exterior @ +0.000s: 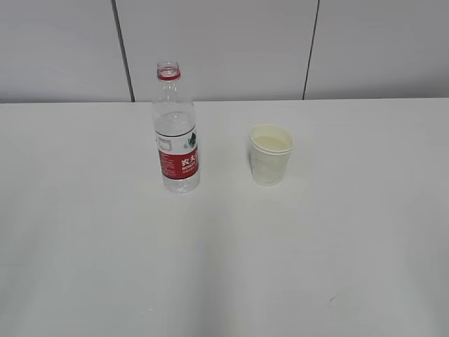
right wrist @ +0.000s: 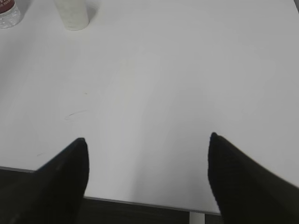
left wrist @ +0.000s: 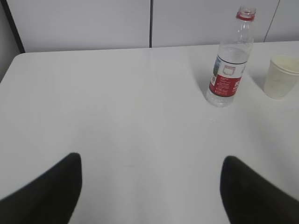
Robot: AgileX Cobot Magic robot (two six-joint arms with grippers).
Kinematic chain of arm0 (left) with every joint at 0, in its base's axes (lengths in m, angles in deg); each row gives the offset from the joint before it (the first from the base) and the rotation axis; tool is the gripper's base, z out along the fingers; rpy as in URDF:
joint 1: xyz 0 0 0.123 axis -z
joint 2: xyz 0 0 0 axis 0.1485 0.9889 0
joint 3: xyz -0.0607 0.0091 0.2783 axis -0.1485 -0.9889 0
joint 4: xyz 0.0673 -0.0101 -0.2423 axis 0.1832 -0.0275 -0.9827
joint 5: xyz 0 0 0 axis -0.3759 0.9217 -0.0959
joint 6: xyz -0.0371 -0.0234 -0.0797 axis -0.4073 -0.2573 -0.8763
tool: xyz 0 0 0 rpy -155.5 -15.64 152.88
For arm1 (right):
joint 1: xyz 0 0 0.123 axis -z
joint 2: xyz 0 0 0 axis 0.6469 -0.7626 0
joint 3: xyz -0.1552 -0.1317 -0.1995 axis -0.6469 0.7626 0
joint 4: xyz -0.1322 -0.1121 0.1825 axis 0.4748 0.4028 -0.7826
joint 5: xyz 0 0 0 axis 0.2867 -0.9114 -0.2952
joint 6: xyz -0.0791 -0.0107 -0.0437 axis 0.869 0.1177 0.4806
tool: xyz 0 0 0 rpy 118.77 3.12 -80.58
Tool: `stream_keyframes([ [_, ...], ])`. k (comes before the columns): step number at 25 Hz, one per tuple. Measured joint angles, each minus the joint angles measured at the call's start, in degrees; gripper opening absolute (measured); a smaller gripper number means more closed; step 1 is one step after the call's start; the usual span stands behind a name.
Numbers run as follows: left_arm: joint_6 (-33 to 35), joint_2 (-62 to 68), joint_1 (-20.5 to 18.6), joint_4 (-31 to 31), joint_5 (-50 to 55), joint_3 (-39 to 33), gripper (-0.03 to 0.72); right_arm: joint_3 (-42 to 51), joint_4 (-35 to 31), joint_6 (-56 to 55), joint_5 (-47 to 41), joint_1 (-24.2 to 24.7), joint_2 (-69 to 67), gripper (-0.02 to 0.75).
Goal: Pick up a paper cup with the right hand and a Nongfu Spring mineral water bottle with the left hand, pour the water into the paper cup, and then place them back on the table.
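A wide white tabletop (exterior: 224,267) fills most of the exterior view, with a pale panelled wall (exterior: 217,42) split by dark vertical seams behind it. No arm appears in that view.

The Nongfu Spring mineral water bottle (exterior: 175,133) stands upright left of centre on the tabletop, uncapped, with a red neck ring and a red-and-white label. Clear water (exterior: 174,123) reaches to roughly the bottle's shoulder. To its right, near but apart from it, the paper cup (exterior: 270,154) stands upright, off-white, under half the bottle's height, with pale liquid showing inside near the rim.

In the left wrist view, the left hand (left wrist: 149,186) hangs high over bare tabletop, its two black jaws spread wide with nothing between them; the bottle and cup stand well ahead, toward the upper right of that view. In the right wrist view, the right hand (right wrist: 147,177) sits near the front edge of the tabletop, its jaws likewise spread wide and empty, with the cup and the bottle's base far off at the upper left.

A few small dark scuffs (exterior: 331,302) mark the tabletop near the front.
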Motion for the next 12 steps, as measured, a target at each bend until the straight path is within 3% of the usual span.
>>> stream_keyframes([
  [12,0.00,0.00,0.00,0.63,4.99,-1.70,0.553,0.00,0.00,0.00,0.00,0.00,0.00,0.588],
])
